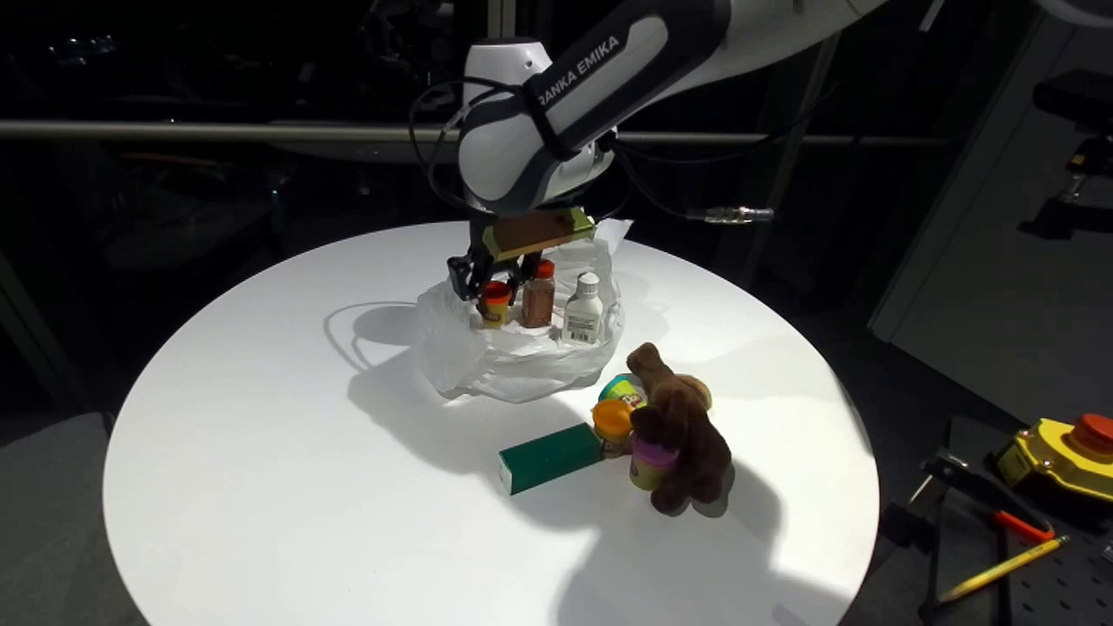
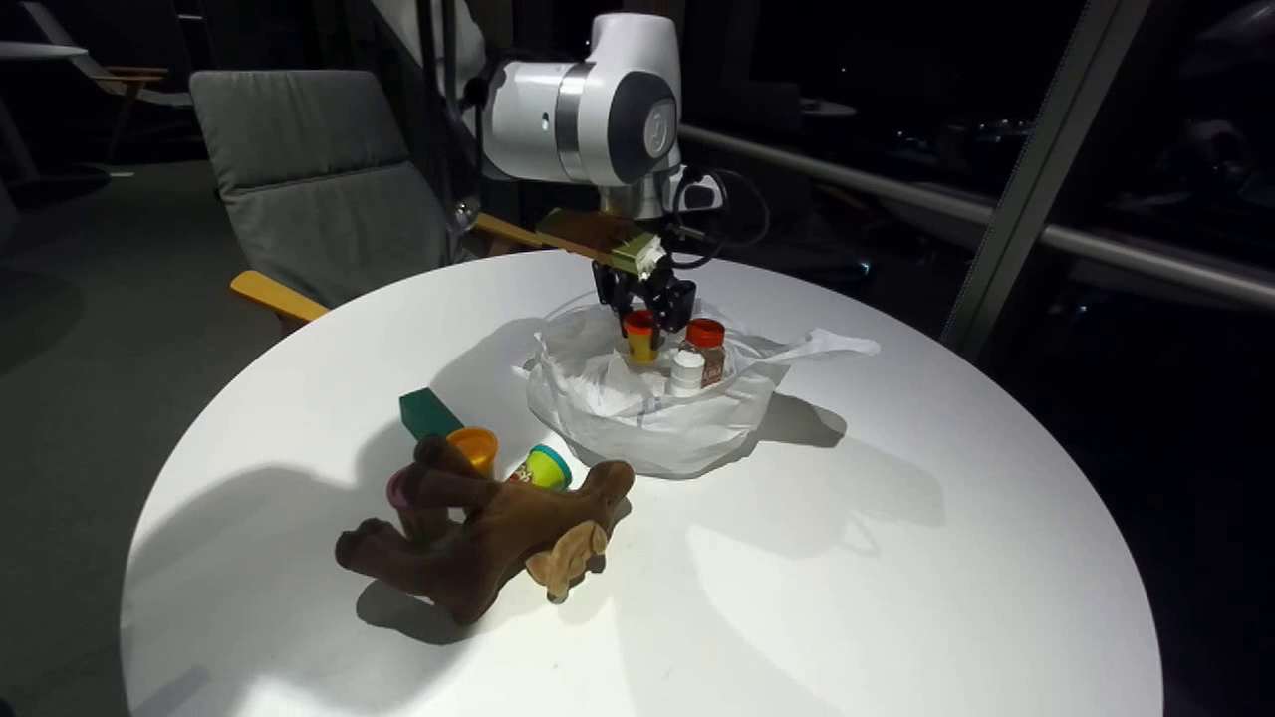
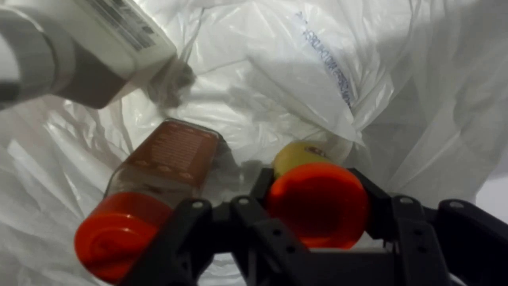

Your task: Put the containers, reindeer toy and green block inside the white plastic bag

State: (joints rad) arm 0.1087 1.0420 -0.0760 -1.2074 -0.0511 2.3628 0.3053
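pincer (image 3: 316,190) clasps the red-lidded tub (image 3: 317,200) by its sides within the white bag (image 1: 526,374), probably to stand it beside the bottles (image 1: 537,302); reindeer toy (image 1: 684,422), green block (image 1: 549,458) and other tubs (image 1: 613,422) sit outside.

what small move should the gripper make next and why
Probably open and free the red-lidded tub: the gripper clasps it inside the bag, beside the red-capped bottle, while the reindeer and green block lie outside. Whether the tub touches the bag's bottom, I can't tell.
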